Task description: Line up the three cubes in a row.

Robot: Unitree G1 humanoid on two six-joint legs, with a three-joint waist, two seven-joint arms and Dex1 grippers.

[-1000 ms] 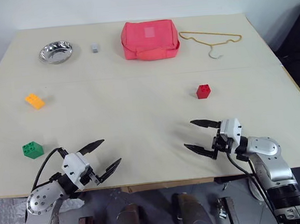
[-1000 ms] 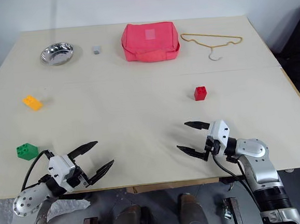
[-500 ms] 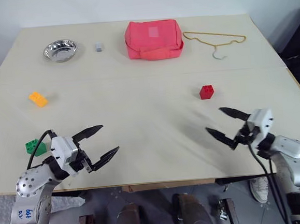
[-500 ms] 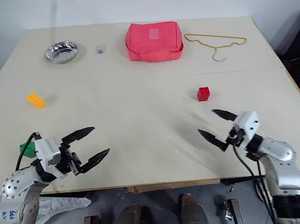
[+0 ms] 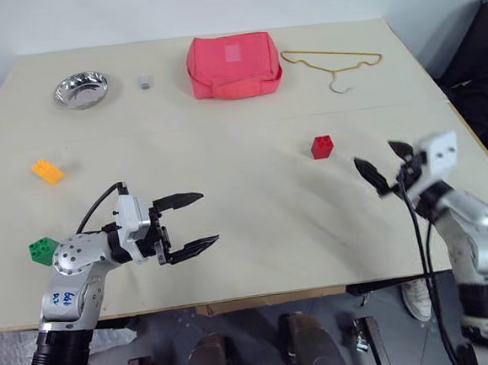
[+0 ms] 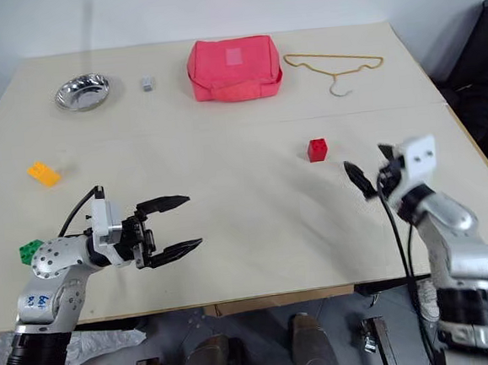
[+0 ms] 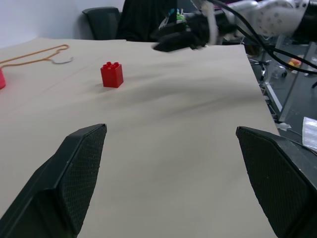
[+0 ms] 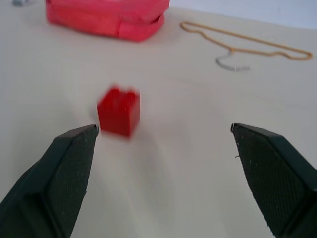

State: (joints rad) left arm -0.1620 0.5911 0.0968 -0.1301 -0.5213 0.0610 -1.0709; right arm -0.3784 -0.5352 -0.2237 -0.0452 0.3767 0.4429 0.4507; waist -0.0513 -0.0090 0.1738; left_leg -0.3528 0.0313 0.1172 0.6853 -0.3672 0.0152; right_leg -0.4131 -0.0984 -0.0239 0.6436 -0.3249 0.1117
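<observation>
Head views: right gripper (image 5: 382, 166) has swung out and up, jaws wide, empty, red brick (image 5: 321, 146) now just ahead-left. Left gripper (image 5: 195, 223) wide, empty; green brick (image 5: 42, 250) behind it, orange brick (image 5: 47, 171) well off. Right wrist: red brick near left fingertip (image 8: 74, 148).

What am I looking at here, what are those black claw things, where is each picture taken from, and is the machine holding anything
This is a two-armed robot standing at a table. The black claws are its grippers, each with two fingers. Two pictures come from cameras on its head, looking down over the arms; they show the same scene. The other two come from cameras on its wrists, looking out between each gripper's fingers.

The left gripper and right gripper are both open and hold nothing.

On the table lie three toy bricks: a red cube near the right gripper, a green cube beside the left arm, and an orange-yellow oblong brick farther back. Along the far edge are a metal bowl, a small grey block, a pink pouch and a wire hanger.
</observation>
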